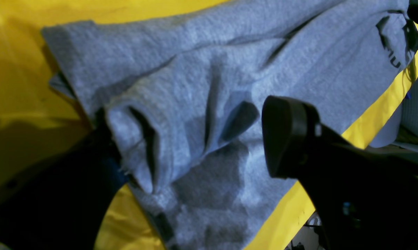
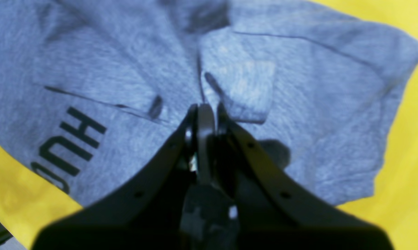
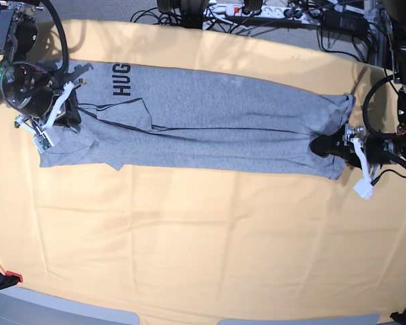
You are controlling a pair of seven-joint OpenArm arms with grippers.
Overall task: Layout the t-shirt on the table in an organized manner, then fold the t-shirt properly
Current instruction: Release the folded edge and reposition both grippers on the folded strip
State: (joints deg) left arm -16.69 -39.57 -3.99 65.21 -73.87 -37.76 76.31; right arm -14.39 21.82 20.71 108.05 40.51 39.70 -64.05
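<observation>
Left wrist: left gripper (image 1: 195, 139) gapes wide over the bunched, wrinkled heather-grey cotton t-shirt (image 1: 209, 86) on the yellow cloth-covered table (image 1: 18, 69).
Right wrist: right gripper (image 2: 205, 113) pinches a shirt fold.
Base: shirt stretched between both grippers.

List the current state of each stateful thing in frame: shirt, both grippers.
t-shirt: stretched in a long folded band across the table, lettering showing at one end, still wrinkled.
right gripper: shut on the t-shirt, fabric pinched between its fingers.
left gripper: open, fingers either side of a bunched edge of the t-shirt, not clamped.
</observation>
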